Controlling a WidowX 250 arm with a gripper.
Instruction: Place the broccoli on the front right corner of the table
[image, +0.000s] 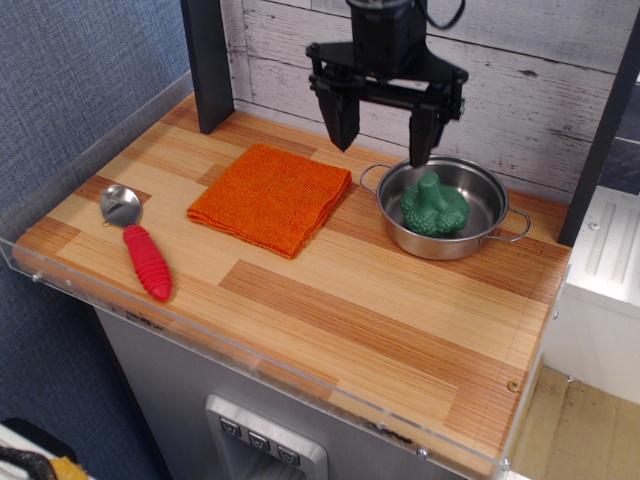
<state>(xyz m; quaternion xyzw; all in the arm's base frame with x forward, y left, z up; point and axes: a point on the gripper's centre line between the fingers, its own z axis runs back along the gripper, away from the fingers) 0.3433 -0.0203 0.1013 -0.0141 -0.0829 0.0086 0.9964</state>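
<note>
My black two-fingered tool (382, 145) hangs wide open and empty above the back of the striped wooden table (400, 340). Just below its right finger, the lumpy teal-green toy broccoli (435, 207) sits inside the shiny steel pot (489, 206), not yet grasped. The front right corner awaits. A folded orange cloth (270, 196) and red-handled spoon (139, 245) lie leftward, clear of the route.

Bare planks at table (400, 330) front right, pot (446, 212) and cloth (270, 196) behind
</note>
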